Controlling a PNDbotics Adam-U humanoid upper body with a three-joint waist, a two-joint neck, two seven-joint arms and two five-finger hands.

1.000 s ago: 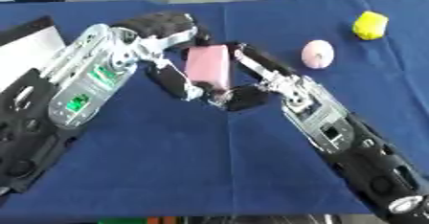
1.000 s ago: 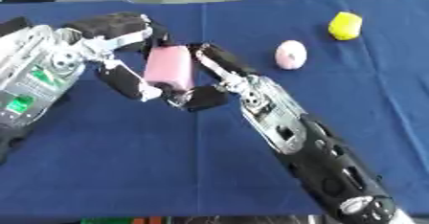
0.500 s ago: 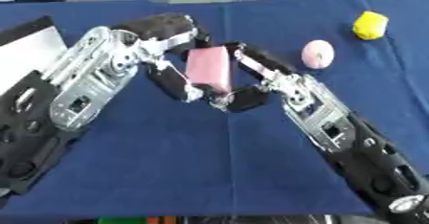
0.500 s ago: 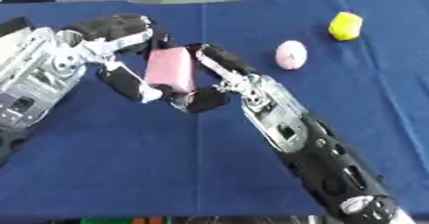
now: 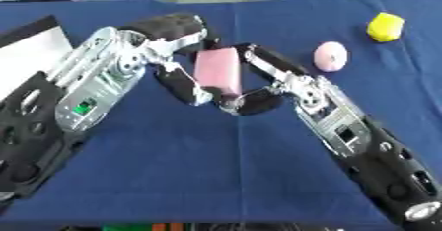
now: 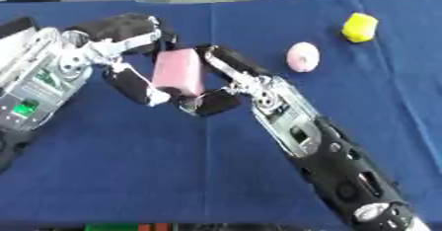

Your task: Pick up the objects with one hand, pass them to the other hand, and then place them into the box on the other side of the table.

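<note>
Almost nothing has changed across the last second: the pink block (image 5: 217, 70) stays held up over the middle of the blue worktop (image 5: 216, 175), caught between both hands at once. The left hand (image 5: 177, 57) has its fingers curled over the block's top and down its left side, while the right hand (image 5: 259, 84) clasps it from the right and from below, with one finger along the block's right edge and the thumb tucked under its lower corner. Neither has let go, so the pass looks to be at its midpoint, with the block shared and not yet owned by one side. Against the earlier frames the block sits in the same place and at the same tilt; only a slight settling of the right arm shows. The pink egg-shaped object (image 5: 331, 56) and the yellow object (image 5: 385, 26) lie untouched at the far right, well apart from the hands. A white box (image 5: 24, 57) shows at the left edge
</note>
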